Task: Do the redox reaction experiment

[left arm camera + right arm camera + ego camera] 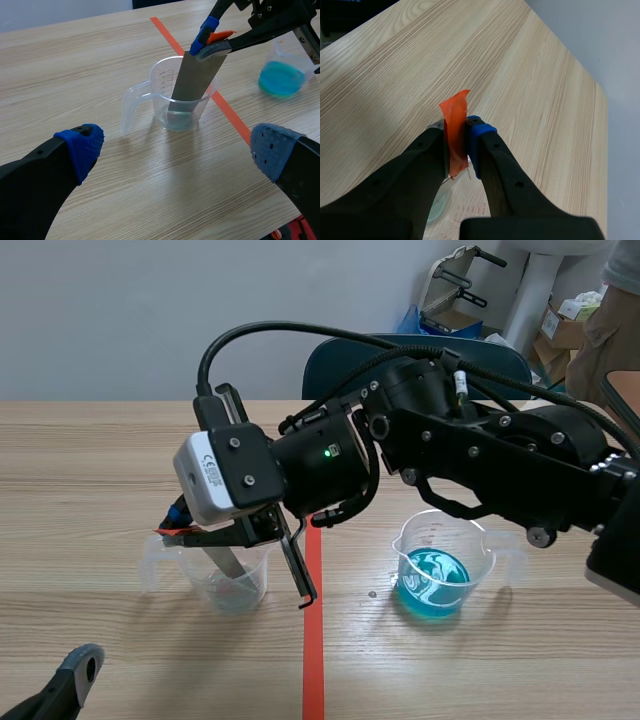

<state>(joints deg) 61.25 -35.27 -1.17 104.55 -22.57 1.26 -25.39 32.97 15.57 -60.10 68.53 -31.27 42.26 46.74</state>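
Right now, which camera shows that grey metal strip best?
The left wrist view: the whole metal strip shows, leaning in the clear beaker, pinched at its top by the right gripper. The scene view shows only its lower end, through the beaker. The right wrist view shows only its orange tab.

Scene frontal, wide; left wrist close; share clear jug [250, 585].

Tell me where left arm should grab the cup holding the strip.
Probably the handle of the cup, jaws closing across it from the left arm's own side. It juts out away from the tape line, free. The metal strip leans in the mouth, clamped by the right arm's jaws above, so a rim grip from the top looks blocked.
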